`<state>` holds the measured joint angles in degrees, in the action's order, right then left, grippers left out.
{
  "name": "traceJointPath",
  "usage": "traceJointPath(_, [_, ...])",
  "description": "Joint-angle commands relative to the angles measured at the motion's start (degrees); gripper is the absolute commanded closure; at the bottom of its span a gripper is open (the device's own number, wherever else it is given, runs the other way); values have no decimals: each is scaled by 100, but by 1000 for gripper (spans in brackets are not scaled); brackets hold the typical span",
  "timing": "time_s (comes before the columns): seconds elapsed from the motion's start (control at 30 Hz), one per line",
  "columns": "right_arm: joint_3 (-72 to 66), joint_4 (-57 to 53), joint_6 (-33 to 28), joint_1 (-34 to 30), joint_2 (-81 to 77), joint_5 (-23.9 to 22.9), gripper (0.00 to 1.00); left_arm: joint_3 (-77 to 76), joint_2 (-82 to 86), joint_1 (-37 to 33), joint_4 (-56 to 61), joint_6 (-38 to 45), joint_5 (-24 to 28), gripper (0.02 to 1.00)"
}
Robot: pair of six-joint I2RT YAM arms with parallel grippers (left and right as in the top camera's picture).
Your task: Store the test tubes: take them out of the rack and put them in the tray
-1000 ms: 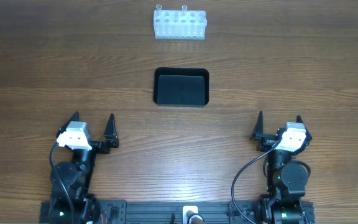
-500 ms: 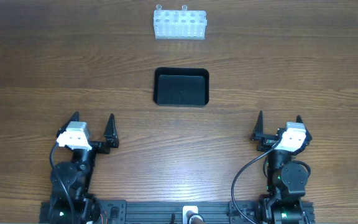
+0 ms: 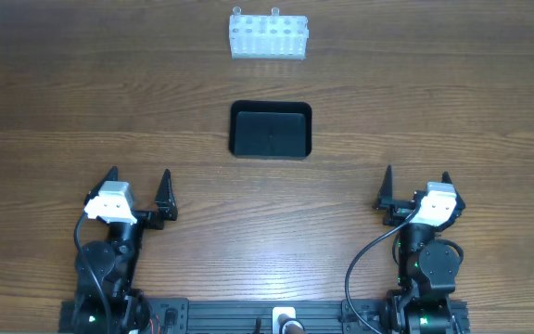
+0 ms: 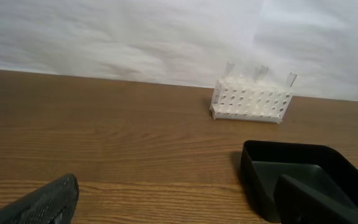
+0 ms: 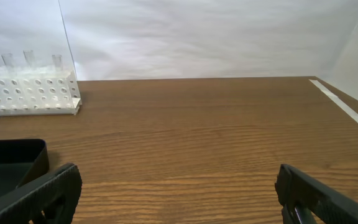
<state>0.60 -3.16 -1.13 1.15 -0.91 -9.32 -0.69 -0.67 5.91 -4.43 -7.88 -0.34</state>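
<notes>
Both left arm and right arm are raised, jaws spread, empty. Test tubes stand upright in rack. Tray sits between rack and arms, likely so either can reach it.

Table: wood-grain top, mid-brown, smooth, low sheen.
Tray: black plastic, smooth, semi-gloss.
Rack: white plastic, perforated, matt.
Test tubes: clear; glass or plastic, can't tell.
Left gripper & right gripper: fingers matt black, finely grainy, prob. plastic; wrist housings white, smooth.
Backdrop: white, matt, faintly mottled.
</notes>
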Motion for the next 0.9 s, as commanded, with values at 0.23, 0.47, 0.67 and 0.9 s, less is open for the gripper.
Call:
traceJointPath(0.23, [-33,-26,20,-42,52,68,9,35,33,-46,13,63,76,18])
traceJointPath(0.47, [-33,-26,20,-42,52,68,9,35,33,-46,13,63,76,18])
traceJointPath(0.67, [-33,-26,20,-42,52,68,7,35,33,-46,24,63,-4,18])
traceJointPath(0.9, [-31,-26,20,-42,52,68,7,-94,-710,-98,1414,61,98,20])
